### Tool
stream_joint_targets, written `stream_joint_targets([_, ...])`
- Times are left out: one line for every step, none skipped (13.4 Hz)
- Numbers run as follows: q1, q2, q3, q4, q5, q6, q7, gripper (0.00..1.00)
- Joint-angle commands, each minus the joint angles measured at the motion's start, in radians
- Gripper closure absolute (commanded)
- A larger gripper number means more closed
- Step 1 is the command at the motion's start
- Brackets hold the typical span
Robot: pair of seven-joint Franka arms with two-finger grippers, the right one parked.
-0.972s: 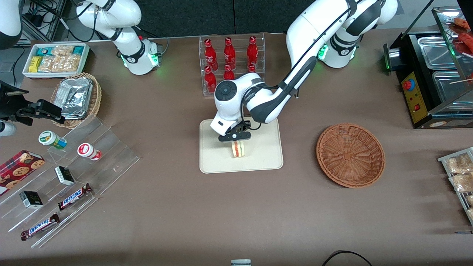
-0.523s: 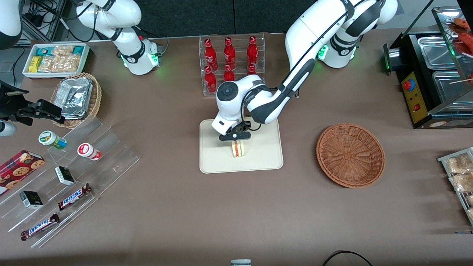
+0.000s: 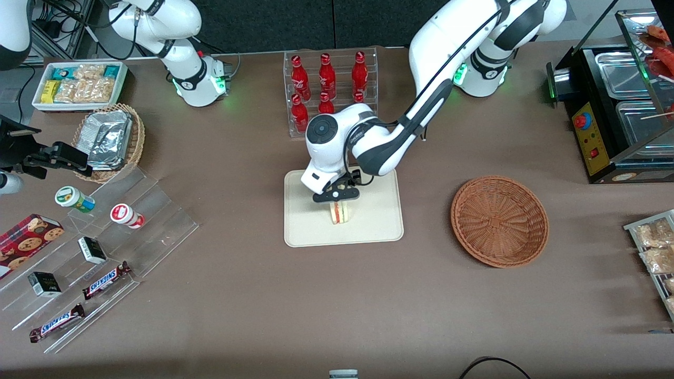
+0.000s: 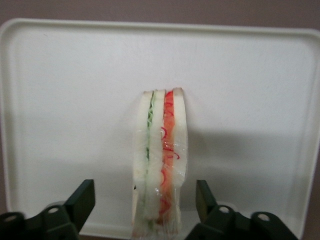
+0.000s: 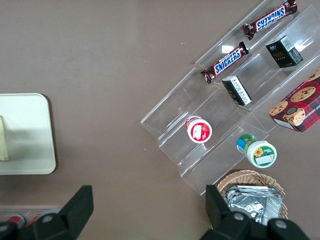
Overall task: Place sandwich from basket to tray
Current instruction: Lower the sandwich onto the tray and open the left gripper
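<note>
**Sandwich stands on the tray, hand spread around it**

The hand [image 3: 337, 202] hangs low over the tray [image 3: 379, 226], its two fingers [image 4: 82, 197] spread apart with a clear gap on each side of the sandwich [image 4: 160, 165]; neither pad touches the bread in the left wrist view. The one sandwich stands on edge on the tray, its filling layers facing up (red-orange on one side, a thin green line on the other), under a clear wrap.

Toward the working arm's end of the worktop [image 3: 337, 305] lies the single reddish-brown basket [image 3: 499, 221], well apart from the tray.

Farther from the front camera than the tray stands a clear rack with six red bottles [image 3: 327, 76] showing, in two rows of three.

Toward the parked arm's end, a clear stepped stand [image 3: 131, 231] carries two Snickers bars [image 3: 105, 280], two small dark boxes [image 3: 92, 249], two round tubs [image 3: 126, 216] and one cookie box [image 3: 29, 239]. Near it sits one tan wicker basket of foil packs [image 3: 109, 139], and one white bin of snack packets [image 3: 79, 84].
</note>
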State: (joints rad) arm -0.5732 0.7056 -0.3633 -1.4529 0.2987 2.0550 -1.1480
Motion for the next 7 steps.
stream_joint_targets([0.033,-0.131,0.003,0.009,-0.087,-0.131,-0.01,0.0])
stream_joint_targets([0.059,-0.177,0.003,0.009,-0.105,-0.182,-0.01,0.0])
stream_joint_targets([0.087,-0.223,0.001,0.011,-0.11,-0.232,-0.001,0.0])
stream_joint_targets([0.134,-0.265,0.001,0.011,-0.124,-0.28,0.005,0.0])
stream_joint_targets([0.172,-0.3,0.0,0.011,-0.136,-0.318,0.017,0.0])
stream_joint_targets([0.205,-0.333,0.0,0.011,-0.139,-0.349,0.066,0.0])
stream_joint_targets([0.263,-0.363,0.001,0.009,-0.163,-0.387,0.155,0.0])
